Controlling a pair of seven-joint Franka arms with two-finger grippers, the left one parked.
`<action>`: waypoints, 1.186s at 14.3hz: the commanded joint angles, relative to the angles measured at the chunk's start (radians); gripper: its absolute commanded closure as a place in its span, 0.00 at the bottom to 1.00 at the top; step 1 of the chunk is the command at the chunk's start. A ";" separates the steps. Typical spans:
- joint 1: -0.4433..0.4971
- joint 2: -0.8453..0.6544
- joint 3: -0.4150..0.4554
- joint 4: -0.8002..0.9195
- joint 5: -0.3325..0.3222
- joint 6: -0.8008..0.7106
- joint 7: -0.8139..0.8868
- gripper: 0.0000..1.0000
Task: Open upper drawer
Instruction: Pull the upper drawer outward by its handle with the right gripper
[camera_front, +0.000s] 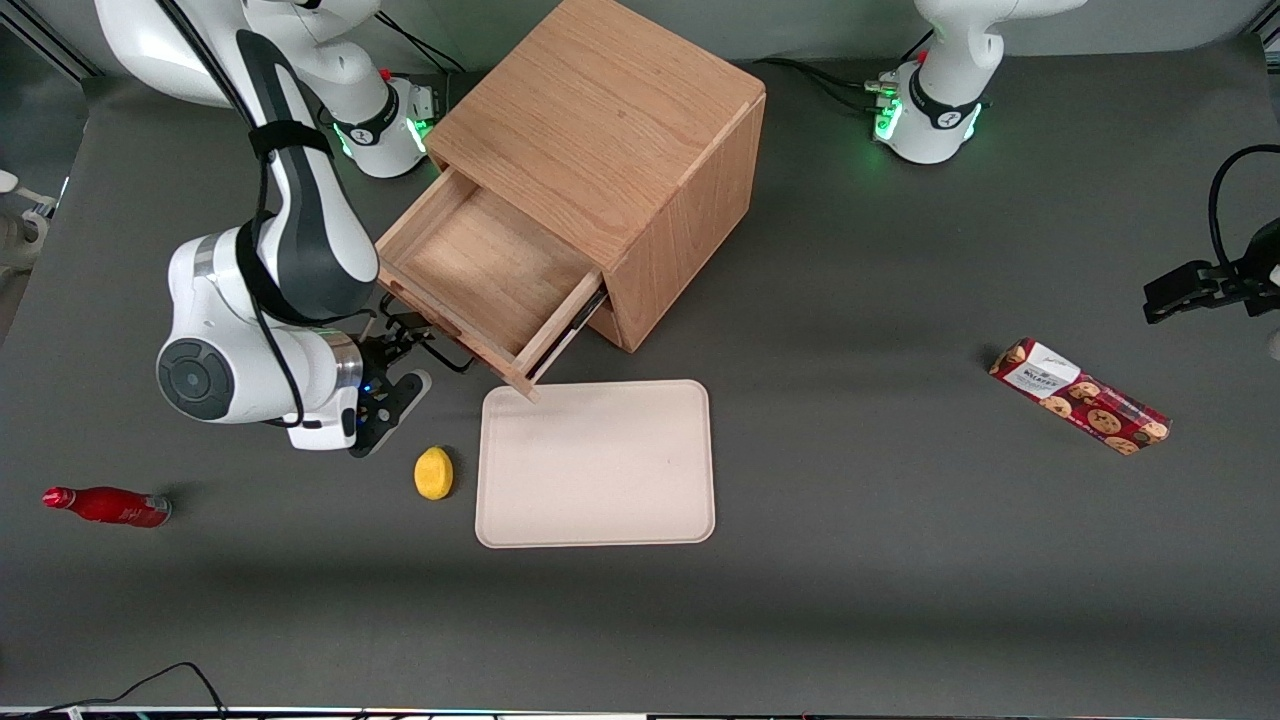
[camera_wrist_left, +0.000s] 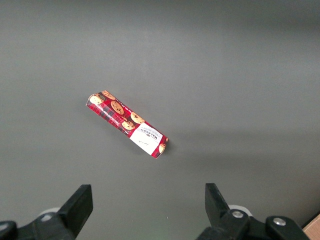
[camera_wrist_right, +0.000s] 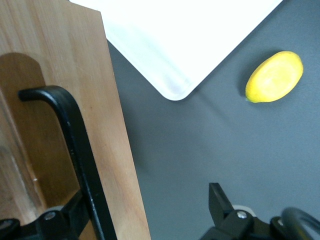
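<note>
Oak-fronted, the shallow light-wood upper drawer (camera_front: 480, 275) stands pulled out, tray bare. The end effector (camera_wrist_right: 145, 220) straddles its thin black wire handle (camera_wrist_right: 75, 145), fingers spread, unclamped.

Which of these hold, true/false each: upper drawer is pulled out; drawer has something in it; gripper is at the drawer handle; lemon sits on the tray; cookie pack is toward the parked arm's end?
1. The upper drawer is pulled out of the cabinet. True.
2. The drawer has something in it. False: the visible tray floor is bare wood.
3. The gripper is at the drawer's black handle. True: one finger is by the bar, the other is apart from it, over the table, so the fingers are open.
4. The lemon sits on the tray. False: it lies on the table beside the tray, not touching it.
5. The cookie pack lies toward the parked arm's end of the table. True.
</note>
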 joint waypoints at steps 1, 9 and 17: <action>-0.018 0.026 0.008 0.042 -0.026 -0.004 -0.020 0.00; -0.065 0.050 0.013 0.081 -0.037 0.001 -0.066 0.00; -0.085 0.075 0.014 0.110 -0.038 0.009 -0.096 0.00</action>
